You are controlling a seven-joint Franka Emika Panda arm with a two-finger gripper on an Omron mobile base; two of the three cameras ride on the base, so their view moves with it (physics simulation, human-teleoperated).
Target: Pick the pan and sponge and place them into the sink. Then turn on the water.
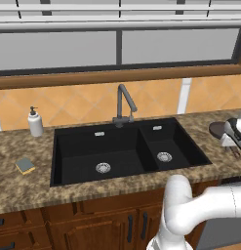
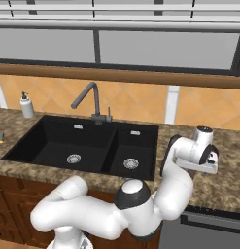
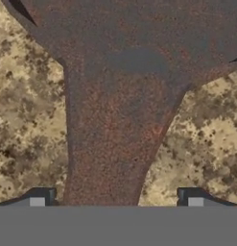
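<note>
Matt rusty-brown pan (image 3: 120,96) on speckled granite-look counter (image 3: 24,120); matt black sink (image 1: 97,146).

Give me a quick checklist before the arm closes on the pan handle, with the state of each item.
1. Gripper open: ok.
2. Pan handle lies between the fingertips: ok.
3. Fingertips low enough to grip the handle: cannot tell.
4. Large basin of the sink free to take the pan: ok.
5. Sponge on the counter left of the sink, out of the way: ok.
6. Faucet off, no stream: ok.
</note>
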